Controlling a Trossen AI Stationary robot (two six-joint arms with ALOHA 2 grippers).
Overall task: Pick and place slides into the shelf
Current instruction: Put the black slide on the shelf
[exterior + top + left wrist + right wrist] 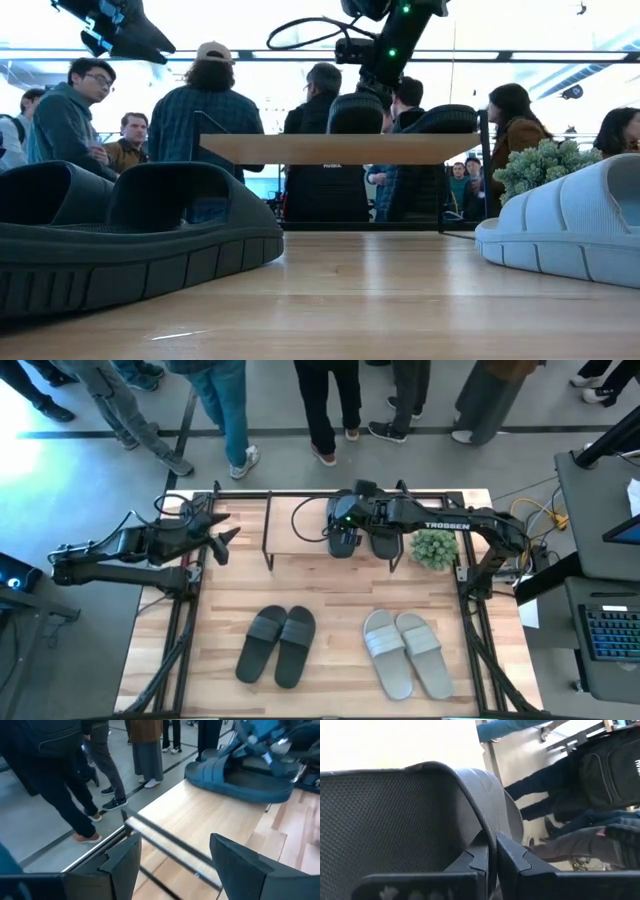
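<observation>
The shelf (300, 530) stands at the table's far middle. Two dark slides are on its top board (300, 148). My right gripper (347, 520) reaches in from the right and is shut on the left one (355, 112). The other dark slide (386, 541) lies beside it, toward the right. A dark grey pair (276, 645) and a light grey pair (405, 652) lie flat on the near tabletop. My left gripper (222, 538) hovers open left of the shelf; its wrist view shows the shelf board (200, 815) and a slide (235, 780). My right gripper (492, 855) pinches a thin curved edge of the dark slide (487, 827) between its two fingers, beside a dotted, textured face (380, 820). It comes from above, slanting in from the table's right. The slide's underside sits on the shelf's top board.
A small green plant (435, 548) stands just right of the shelf, under my right arm. A black cable (305, 510) loops over the shelf's far part. Black frame rails run along the table's edges. Several people stand beyond the far edge.
</observation>
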